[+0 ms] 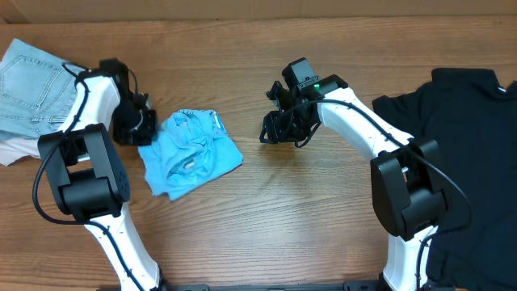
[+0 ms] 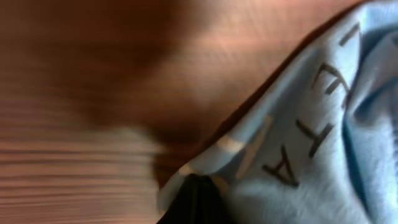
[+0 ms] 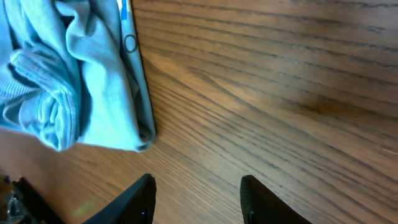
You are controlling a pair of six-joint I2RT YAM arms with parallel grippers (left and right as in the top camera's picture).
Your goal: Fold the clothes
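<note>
The sky-blue T-shirt (image 1: 191, 152) lies crumpled on the wooden table, left of centre. My left gripper (image 1: 137, 129) is at the shirt's left edge. In the blurred left wrist view its dark fingers (image 2: 198, 200) sit together on the hem of the lettered blue shirt (image 2: 323, 143). My right gripper (image 1: 275, 128) hovers over bare wood to the right of the shirt. In the right wrist view its fingers (image 3: 199, 194) are open and empty, with the shirt (image 3: 68, 74) at the upper left.
A black T-shirt (image 1: 472, 121) is spread at the right edge, partly under the right arm. A pale denim piece (image 1: 28, 85) and an off-white piece (image 1: 12, 152) lie at the far left. The wooden table (image 1: 307, 210) shows between them.
</note>
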